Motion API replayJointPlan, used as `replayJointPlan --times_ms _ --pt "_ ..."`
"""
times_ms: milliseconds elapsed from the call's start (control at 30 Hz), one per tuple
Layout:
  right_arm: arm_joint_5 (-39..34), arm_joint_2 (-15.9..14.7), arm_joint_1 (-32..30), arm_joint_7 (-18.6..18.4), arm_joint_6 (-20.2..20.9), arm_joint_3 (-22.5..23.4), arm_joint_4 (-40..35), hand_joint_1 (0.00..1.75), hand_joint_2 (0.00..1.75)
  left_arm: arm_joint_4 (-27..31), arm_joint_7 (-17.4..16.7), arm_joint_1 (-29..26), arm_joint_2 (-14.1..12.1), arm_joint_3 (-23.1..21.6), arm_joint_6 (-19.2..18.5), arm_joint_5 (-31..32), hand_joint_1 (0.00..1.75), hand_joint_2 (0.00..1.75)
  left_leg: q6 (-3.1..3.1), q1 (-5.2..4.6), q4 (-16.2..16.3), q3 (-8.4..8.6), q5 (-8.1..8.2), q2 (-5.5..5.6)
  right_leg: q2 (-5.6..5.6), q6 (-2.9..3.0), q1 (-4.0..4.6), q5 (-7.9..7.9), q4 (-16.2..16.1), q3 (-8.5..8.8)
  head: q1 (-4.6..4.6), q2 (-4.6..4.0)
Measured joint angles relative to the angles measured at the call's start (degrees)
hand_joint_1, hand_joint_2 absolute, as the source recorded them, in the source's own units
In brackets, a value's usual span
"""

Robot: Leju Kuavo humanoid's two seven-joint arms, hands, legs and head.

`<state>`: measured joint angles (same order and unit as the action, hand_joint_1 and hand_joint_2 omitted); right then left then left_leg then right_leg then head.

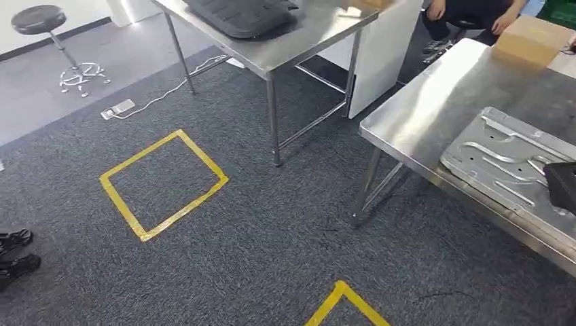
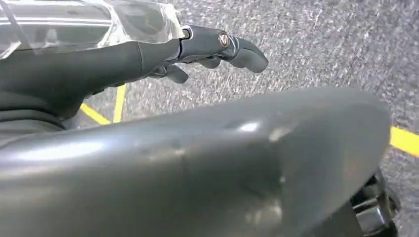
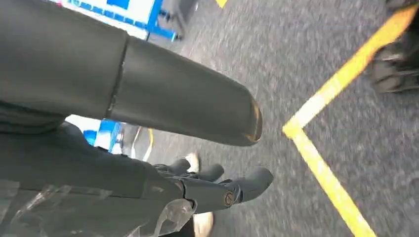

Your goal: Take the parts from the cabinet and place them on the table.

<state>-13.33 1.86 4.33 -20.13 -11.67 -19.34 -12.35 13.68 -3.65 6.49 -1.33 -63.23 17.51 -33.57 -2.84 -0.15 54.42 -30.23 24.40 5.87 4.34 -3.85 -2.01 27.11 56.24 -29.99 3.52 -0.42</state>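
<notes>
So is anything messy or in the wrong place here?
Slightly: the metal part on the steel table lies close to the near edge. A white cable trails loose across the carpet. Nothing looks spilled or broken.

Left hand (image 2: 217,49), left wrist view: dark fingers (image 2: 247,52) extended from the grey cover and lightly curled, slightly apart, holding nothing; the hand hangs above the carpeted floor with nothing in contact. Right hand (image 3: 217,187), right wrist view: fingers (image 3: 254,180) likewise extended with a slight curl, apart from one another, empty, suspended above the floor. Both wrist covers carry a clear plastic wrapping. Both arms hang downward alongside the body.
</notes>
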Motion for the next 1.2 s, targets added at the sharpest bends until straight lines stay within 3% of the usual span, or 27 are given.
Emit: replayJointPlan --times_ms 33,133,167,200,233,300,333,367,400,467,500,533,633,667,700,733,767,833,867,900,967,1000,1033,1133,1167,1200 --pt "0.0 0.0 0.0 -0.1 0.0 0.0 0.1 0.00 0.00 0.0 0.0 0.1 0.0 0.0 0.0 0.0 0.00 0.00 0.38 -0.38 0.5 -0.43 0.30 0.58 -0.29 0.40 0.30 0.18 -0.3 -0.06 -0.15 0.00" --pt "0.0 0.0 0.6 -0.1 0.1 0.0 0.1 0.00 0.00 0.0 -0.2 -0.1 0.0 0.0 0.0 0.0 0.00 0.00 0.85 -0.02 0.2 -0.67 0.03 1.63 -1.96 1.56 0.79 0.10 -0.2 -0.10 -0.04 0.00" --pt "0.0 0.2 0.7 -0.1 0.1 0.0 0.1 0.00 0.00 0.0 -0.2 -0.2 -0.2 0.0 0.0 0.0 0.00 0.00 0.93 0.08 0.6 -0.74 0.31 1.70 -2.85 1.90 0.22 -0.04 -0.4 -0.01 -0.11 0.02" --pt "0.0 0.1 0.7 -0.2 0.1 0.0 0.1 0.00 0.00 0.0 -0.3 -0.3 -0.1 0.0 0.0 0.0 0.00 0.00 1.31 -0.32 2.2 -1.31 1.23 -1.55 -3.28 2.15 0.37 0.04 -0.4 0.23 0.15 0.00" --pt "0.0 0.0 0.4 -0.2 0.1 0.0 0.1 0.00 0.00 0.0 -0.3 -0.1 -0.1 0.0 0.0 0.0 0.00 0.00 1.72 -0.19 5.5 -2.91 3.05 -3.44 -4.07 2.43 0.43 0.21 -0.4 0.34 0.35 0.02" --pt "0.0 0.0 0.1 -0.3 0.1 -0.1 0.1 0.00 0.00 0.0 -0.3 0.2 -0.1 0.0 0.0 -0.1 0.00 0.00 2.25 0.09 15.7 -8.21 7.44 -4.97 -5.77 2.71 0.69 0.47 -0.4 0.46 0.35 0.00" --pt "0.0 0.0 0.1 -0.3 0.1 -0.1 0.2 0.00 0.00 0.0 -0.3 0.1 -0.1 0.0 0.0 -0.3 0.00 0.00 2.27 0.14 19.6 -10.31 8.50 -5.19 -6.52 2.80 0.74 0.59 -0.4 0.51 0.37 0.00" --pt "0.0 0.0 0.1 -0.3 0.1 -0.1 0.2 0.00 0.00 0.0 -0.3 0.0 -0.1 0.0 0.0 -0.3 0.00 0.00 2.21 0.16 20.4 -10.93 8.02 -5.30 -7.15 2.79 0.77 0.71 -0.4 0.60 0.37 0.00" --pt "0.0 0.0 0.2 -0.3 0.1 -0.1 0.2 0.00 0.00 0.0 -0.3 -0.2 -0.1 0.0 0.0 -0.3 0.00 0.00 2.06 0.15 19.0 -10.40 6.92 -5.37 -7.55 2.76 0.82 0.81 -0.4 0.73 0.37 0.00" --pt "-0.1 0.0 0.3 -0.3 0.1 -0.2 0.2 0.00 0.00 0.0 -0.3 -0.2 -0.1 0.0 0.1 -0.4 0.00 0.00 0.98 -0.29 7.6 -4.71 1.29 -6.53 -9.02 2.71 1.03 1.18 -0.4 1.36 0.37 0.00" --pt "-0.1 0.1 0.3 -0.2 0.1 -0.3 0.2 0.00 0.00 0.0 -0.3 0.0 -0.1 0.0 0.2 -0.4 0.00 0.00 0.00 -0.91 2.4 -1.99 -0.45 -9.23 -9.54 2.65 1.03 1.32 -0.5 1.66 0.37 0.00" --pt "-0.1 0.2 0.3 -0.3 0.1 -0.4 0.2 0.00 0.00 0.0 -0.3 0.2 -0.1 0.0 0.2 -0.4 0.00 0.00 -0.25 -1.41 1.0 -1.49 0.01 -10.53 -10.12 2.30 1.35 1.62 -0.5 1.86 0.37 0.00" --pt "-0.1 0.2 0.7 -0.2 0.1 -0.5 0.2 0.00 0.00 0.0 -0.2 0.1 -0.1 0.0 0.3 -0.5 0.00 0.00 -0.55 -1.76 0.8 -1.87 -0.12 -8.62 -11.66 1.66 1.18 1.83 -0.9 2.29 0.37 0.00" --pt "-0.1 0.3 1.2 -0.2 0.1 -0.6 0.1 0.00 0.00 0.0 -0.2 0.0 -0.1 0.0 0.3 -0.5 0.00 0.00 -0.85 -1.67 0.0 -1.40 -0.50 -7.87 -12.32 1.19 1.38 1.92 -1.4 2.90 0.39 0.00" --pt "-0.1 0.3 0.8 -0.2 0.1 -0.6 0.2 0.00 0.00 0.0 -0.2 -0.3 0.0 0.0 0.4 -0.5 0.00 0.00 -0.84 -0.84 -0.9 -0.58 -1.15 -7.22 -9.80 0.87 1.08 2.50 -0.5 2.88 0.35 0.02" --pt "-0.1 0.3 0.8 -0.2 0.1 -0.6 0.2 0.00 0.00 0.0 -0.2 -0.2 -0.1 0.0 0.5 -0.5 0.00 0.00 -1.15 -0.70 -1.3 -0.43 -1.30 -6.52 -6.56 0.83 1.15 4.10 2.0 1.67 0.22 0.02" --pt "-0.2 0.3 0.5 -0.2 0.1 -0.6 0.2 0.00 0.00 0.0 -0.2 0.0 -0.1 0.0 0.5 -0.5 0.00 0.00 -1.35 -0.69 -1.3 -0.48 -1.38 -5.99 -5.13 0.86 1.19 6.40 6.2 -0.51 0.20 0.02" --pt "-0.2 0.2 0.3 -0.2 0.1 -0.7 0.2 0.00 0.00 0.0 -0.1 0.2 0.0 0.0 0.6 -0.5 0.00 0.00 -1.41 -0.67 -1.3 -0.44 -1.31 -4.30 -4.52 0.72 1.18 9.99 15.7 -5.63 0.07 0.02" --pt "-0.2 0.3 0.3 -0.2 0.1 -0.7 0.2 0.00 0.00 0.0 -0.1 0.2 0.0 0.0 0.5 -0.5 0.00 0.00 -1.39 -0.67 -1.3 -0.38 -1.29 -3.48 -4.50 0.64 1.19 9.83 17.6 -7.03 0.00 0.04" --pt "-0.2 0.3 0.3 -0.2 0.1 -0.8 0.2 0.00 0.00 0.0 -0.1 0.0 0.0 0.0 0.6 -0.5 0.00 0.00 -1.34 -0.62 -1.3 -0.29 -1.26 -2.67 -4.50 0.54 1.07 8.17 16.3 -6.96 0.00 0.02" --pt "-0.2 0.2 0.3 -0.2 0.1 -0.8 0.2 0.00 0.00 0.0 -0.1 -0.1 0.0 0.0 0.6 -0.5 0.00 0.00 -1.05 -0.32 -1.1 -0.03 -1.08 -0.94 -3.93 0.32 0.72 2.61 7.5 -3.47 0.00 0.04" --pt "-0.2 0.2 0.2 -0.2 0.1 -0.8 0.2 0.00 0.00 0.0 -0.1 -0.1 0.0 0.0 0.6 -0.5 0.00 0.00 -0.70 -0.21 -0.8 0.07 -0.85 -0.14 -2.27 0.07 0.35 -0.01 1.9 -0.95 0.00 0.02" --pt "-0.2 0.2 0.0 -0.2 0.1 -0.8 0.2 0.00 0.00 0.0 0.0 0.1 0.0 0.0 0.7 -0.5 0.00 0.00 -0.22 -0.47 -0.3 -0.26 -0.55 0.48 0.72 -0.03 -0.02 0.16 -0.7 0.02 -0.04 0.02" --pt "-0.4 0.2 0.5 -0.2 0.1 -0.9 0.2 0.00 0.00 0.0 0.1 0.0 0.0 0.0 0.7 -0.6 0.00 0.00 0.53 -0.21 -0.3 -0.79 -0.48 1.93 -1.16 1.39 0.67 0.05 -0.7 0.04 0.02 0.02" --pt "-0.4 0.2 0.6 -0.1 0.1 -0.9 0.2 0.00 0.00 0.0 0.1 -0.2 0.0 0.0 0.8 -0.7 0.00 0.00 0.73 -0.08 -0.1 -0.86 -0.49 2.47 -1.88 1.86 0.45 -0.06 -0.8 0.13 0.04 0.02" --pt "-0.4 0.3 0.7 -0.1 0.1 -0.9 0.2 0.00 0.00 0.0 0.1 -0.4 -0.1 0.0 0.8 -0.7 0.00 0.00 0.86 -0.01 0.7 -0.94 -0.03 1.21 -2.70 2.13 0.32 -0.15 -0.9 0.33 -0.02 0.02"
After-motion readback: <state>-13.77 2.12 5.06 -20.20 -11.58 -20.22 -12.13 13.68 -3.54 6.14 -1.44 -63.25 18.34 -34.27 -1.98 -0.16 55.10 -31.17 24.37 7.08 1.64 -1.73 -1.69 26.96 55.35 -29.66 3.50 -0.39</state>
